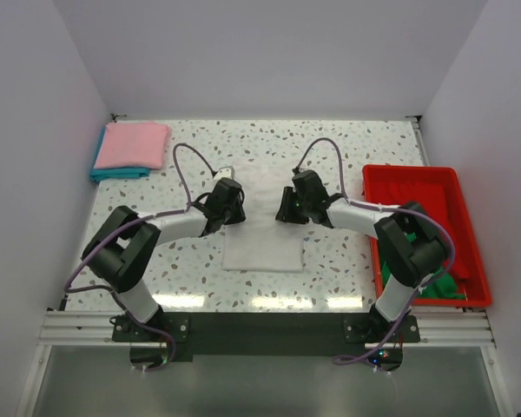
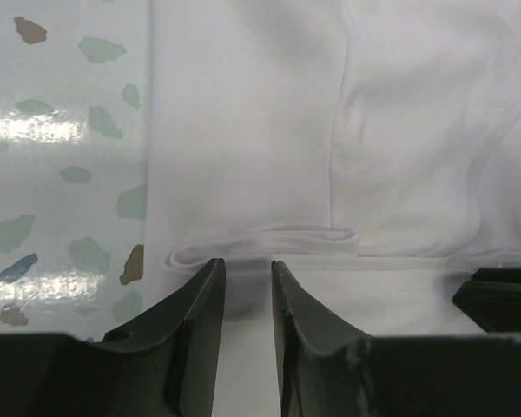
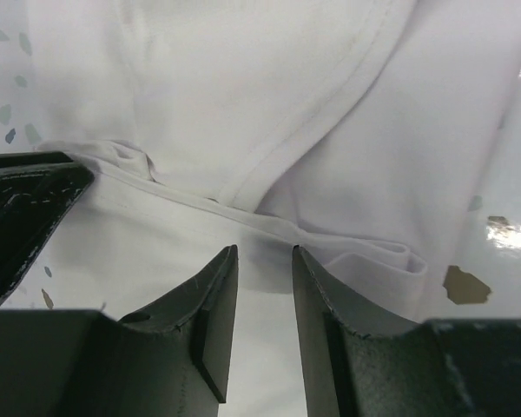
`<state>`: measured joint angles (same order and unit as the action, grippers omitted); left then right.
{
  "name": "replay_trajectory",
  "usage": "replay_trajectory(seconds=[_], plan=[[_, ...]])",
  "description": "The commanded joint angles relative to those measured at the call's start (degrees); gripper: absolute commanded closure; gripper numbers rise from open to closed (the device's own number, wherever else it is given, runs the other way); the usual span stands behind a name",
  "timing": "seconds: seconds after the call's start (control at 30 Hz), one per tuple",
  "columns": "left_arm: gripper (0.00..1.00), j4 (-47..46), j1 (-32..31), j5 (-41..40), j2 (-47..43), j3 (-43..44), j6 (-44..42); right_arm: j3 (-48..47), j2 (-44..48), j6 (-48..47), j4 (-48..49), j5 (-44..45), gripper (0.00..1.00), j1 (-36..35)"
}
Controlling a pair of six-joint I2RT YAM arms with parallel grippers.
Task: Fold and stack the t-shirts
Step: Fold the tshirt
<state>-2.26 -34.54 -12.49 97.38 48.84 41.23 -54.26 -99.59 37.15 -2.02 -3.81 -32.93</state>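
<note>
You have the white shirt (image 1: 262, 248) lying mid-surface (image 1: 347, 148), its long axis running from the bases toward the far edge. Its near half is doubled forward into a crosswise fold. The turned-over edge lies just ahead of both sets of fingertips, so neither arm is nearer. Your left hand (image 2: 247, 268) hangs over the shirt's left side and your right hand (image 3: 265, 254) over its right. Each has its jaws a little apart, with only flat cloth showing through the gap and nothing clamped. The cloth looks soft and thin, with a rolled lip at the left fold and a curved seam in the right wrist view. Pink (image 1: 135, 143) on teal (image 1: 113, 174) sits folded at the far left; green (image 1: 443, 287) is in the tray (image 1: 412, 174).
</note>
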Motion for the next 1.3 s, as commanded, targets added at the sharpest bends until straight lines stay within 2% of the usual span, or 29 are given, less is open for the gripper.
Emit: replay_trajectory(seconds=[0.0,0.13,0.3,0.47,0.6,0.8,1.03,1.27], plan=[[0.66,4.4,0.6,-2.4,-5.3,1.4,-3.3,-4.2,4.6,-2.7,-5.2,2.5,0.64,1.5],[0.61,6.3,1.5,-2.2,-9.5,3.2,-4.7,-4.5,7.7,-3.3,-7.9,2.8,0.63,2.0],[0.49,8.3,2.7,-1.6,-14.8,2.1,-3.7,-0.8,12.8,-2.5,-8.8,3.6,0.61,2.0],[0.4,10.1,2.7,-1.9,-22.0,-4.9,-0.1,10.4,20.3,1.1,-8.1,3.6,0.57,-0.4],[0.38,8.7,2.5,-0.1,-31.6,-17.0,2.7,19.5,27.8,4.2,-7.3,5.5,0.52,-3.6],[0.35,7.8,1.9,2.8,-40.7,-28.3,5.1,28.8,36.3,9.1,-6.6,5.9,0.49,-5.6],[0.34,6.0,1.6,6.2,-45.1,-34.7,8.4,32.3,39.4,12.7,-5.3,6.4,0.49,-6.0],[0.35,3.1,1.4,9.3,-44.1,-36.5,9.1,32.7,37.6,15.7,-2.8,6.0,0.49,-7.5]])
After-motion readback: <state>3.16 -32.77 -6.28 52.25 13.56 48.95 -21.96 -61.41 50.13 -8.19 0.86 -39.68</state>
